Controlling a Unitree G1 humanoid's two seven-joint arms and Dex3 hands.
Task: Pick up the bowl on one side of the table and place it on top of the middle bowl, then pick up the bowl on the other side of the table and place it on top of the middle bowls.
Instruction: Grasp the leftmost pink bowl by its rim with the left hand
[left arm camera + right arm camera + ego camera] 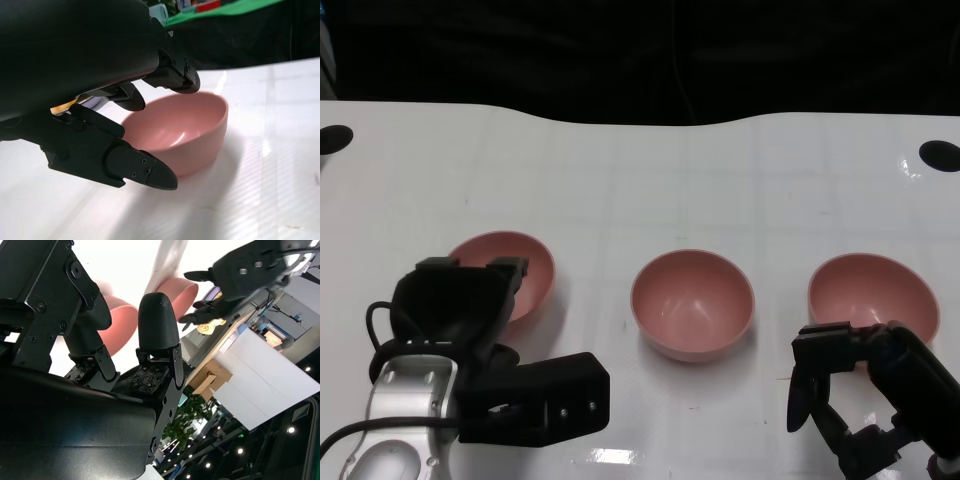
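Observation:
Three pink bowls stand in a row on the white table: the left bowl, the middle bowl and the right bowl. My left hand hovers over the near rim of the left bowl, fingers spread above it and the thumb in front, holding nothing. My right hand sits just in front of the right bowl, fingers closed and empty. In the right wrist view, pink bowl parts show behind its fingers.
Two black round holes mark the table's far corners, one at the left and one at the right. The table's far edge curves against a dark background. Cardboard boxes and white partitions stand beyond the table.

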